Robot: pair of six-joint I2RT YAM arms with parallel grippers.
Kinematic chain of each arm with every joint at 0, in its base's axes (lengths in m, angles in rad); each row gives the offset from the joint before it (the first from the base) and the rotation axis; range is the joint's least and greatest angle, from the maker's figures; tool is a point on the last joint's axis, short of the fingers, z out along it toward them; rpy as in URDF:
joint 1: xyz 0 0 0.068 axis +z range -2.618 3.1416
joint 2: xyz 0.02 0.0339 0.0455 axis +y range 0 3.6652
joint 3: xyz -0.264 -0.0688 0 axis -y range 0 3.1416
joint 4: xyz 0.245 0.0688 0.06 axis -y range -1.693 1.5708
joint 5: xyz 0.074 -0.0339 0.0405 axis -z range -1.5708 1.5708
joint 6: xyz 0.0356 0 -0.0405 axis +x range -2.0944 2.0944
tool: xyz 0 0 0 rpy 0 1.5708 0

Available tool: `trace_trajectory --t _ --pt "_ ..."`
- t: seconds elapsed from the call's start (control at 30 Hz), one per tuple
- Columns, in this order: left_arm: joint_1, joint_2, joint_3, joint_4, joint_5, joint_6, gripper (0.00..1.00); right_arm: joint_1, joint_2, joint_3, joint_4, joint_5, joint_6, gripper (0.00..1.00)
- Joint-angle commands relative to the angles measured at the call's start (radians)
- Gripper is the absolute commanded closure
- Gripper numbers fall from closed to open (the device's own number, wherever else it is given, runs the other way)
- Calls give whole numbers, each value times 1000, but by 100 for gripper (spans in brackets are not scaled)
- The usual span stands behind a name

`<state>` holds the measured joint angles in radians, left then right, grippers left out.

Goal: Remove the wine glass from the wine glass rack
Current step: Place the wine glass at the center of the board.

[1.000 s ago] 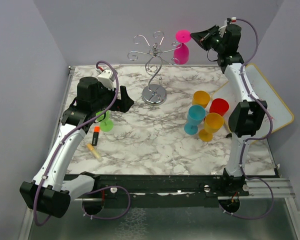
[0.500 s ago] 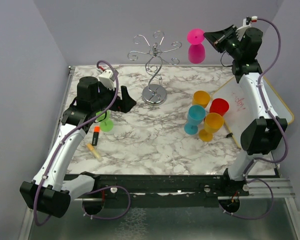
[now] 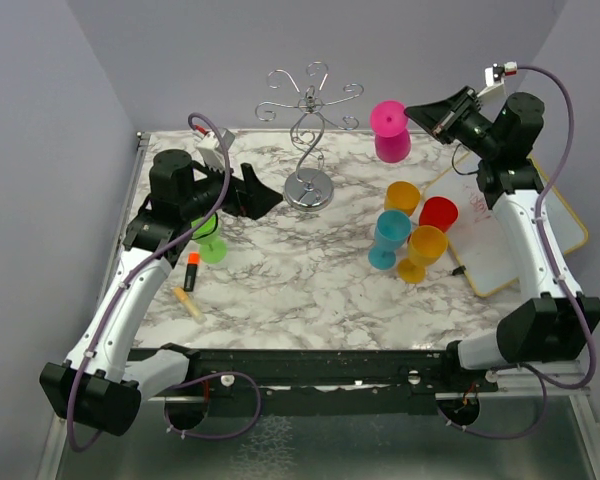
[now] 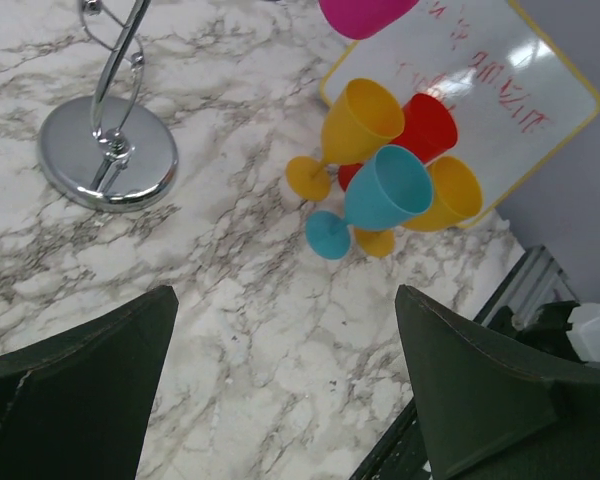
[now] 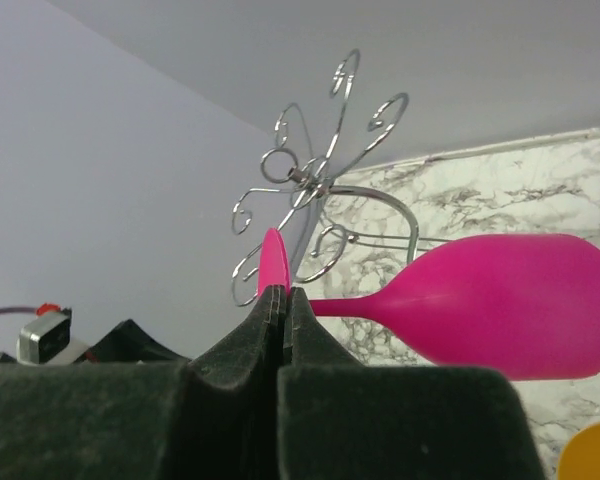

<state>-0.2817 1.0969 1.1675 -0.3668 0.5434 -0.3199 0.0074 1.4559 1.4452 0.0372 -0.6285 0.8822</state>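
Wine glass (image 5: pixel 500 305) sits clamped in right end effector (image 5: pixel 281 298).

The pink wine glass (image 3: pixel 390 130) pinched in my right gripper (image 3: pixel 412 109) hangs clear of the wine glass rack (image 3: pixel 308 140), open air between them. Near it on the table the coloured cups (image 3: pixel 412 232) crowd together beside the whiteboard (image 3: pixel 525 215); the marble (image 3: pixel 300 270) mid-table lies bare.

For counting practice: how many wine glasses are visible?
6: pink glass in the right jaws; green glass by the left arm; two yellow, red, teal clustered right.
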Motion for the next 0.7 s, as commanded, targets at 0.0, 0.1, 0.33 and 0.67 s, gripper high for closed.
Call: trace_trajectory --t 0.0,0.1,0.33,0.67 --pt "1 -1 -43 189 149 -137 9 0 -100 -27 -93 -105 -89 99" --pt "1 9 -80 350 234 -255 9 0 -150 -70 -125 -146 -109 99" --pt "-10 29 -154 629 335 -479 9 1 -220 -129 -214 -354 -201 99" --pt "-189 144 -49 631 269 -461 10 90 -250 -155 -308 -443 -310 100"
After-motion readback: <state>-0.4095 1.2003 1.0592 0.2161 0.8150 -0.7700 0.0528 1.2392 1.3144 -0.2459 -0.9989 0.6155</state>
